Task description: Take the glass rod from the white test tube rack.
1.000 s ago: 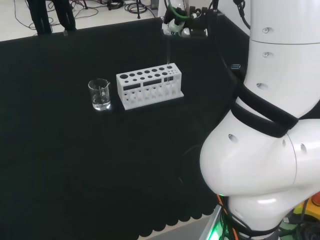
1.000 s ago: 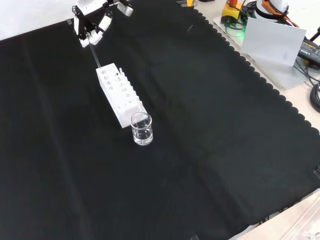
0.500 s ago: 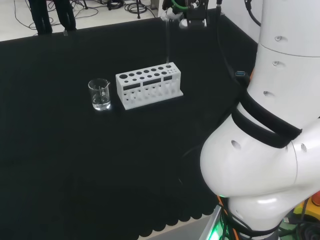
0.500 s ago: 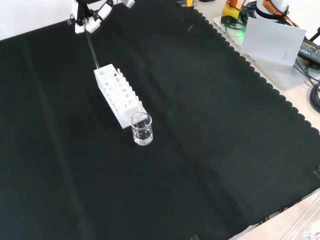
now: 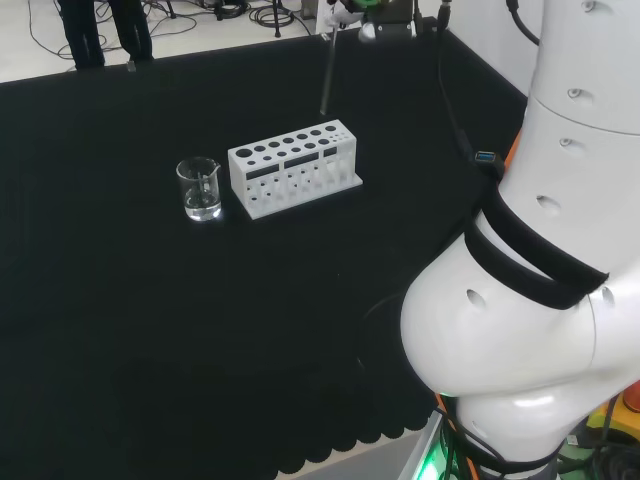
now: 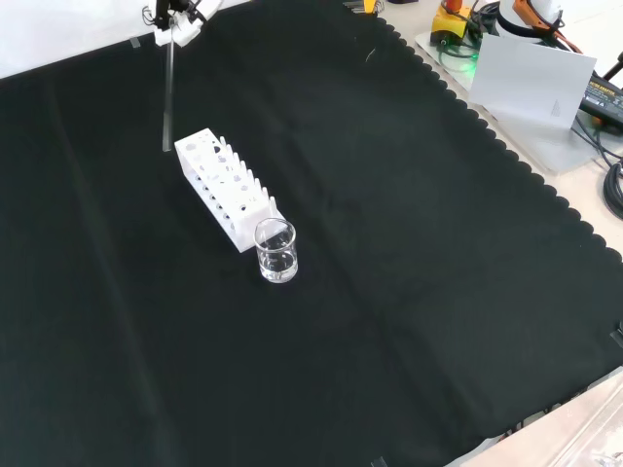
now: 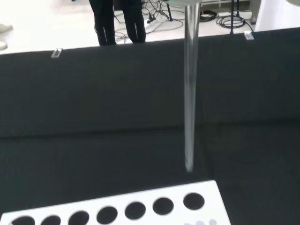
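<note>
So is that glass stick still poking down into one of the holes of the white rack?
No, the glass rod hangs clear above the white rack, its lower tip outside any hole.

A small clear glass beaker (image 5: 200, 189) stands upright on the black cloth (image 5: 150, 330) that covers the bench; in the front view the same beaker (image 6: 275, 251) has a little clear liquid at its bottom. The cloth's near edge is cut in scallops (image 5: 340, 445). Beyond the cloth's far side, black cables (image 5: 235, 12) lie on a pale floor. In the front view, a grey flat panel (image 6: 535, 83) leans on a light board past the cloth's scalloped right edge, with black cables (image 6: 608, 165) beside it.
</note>
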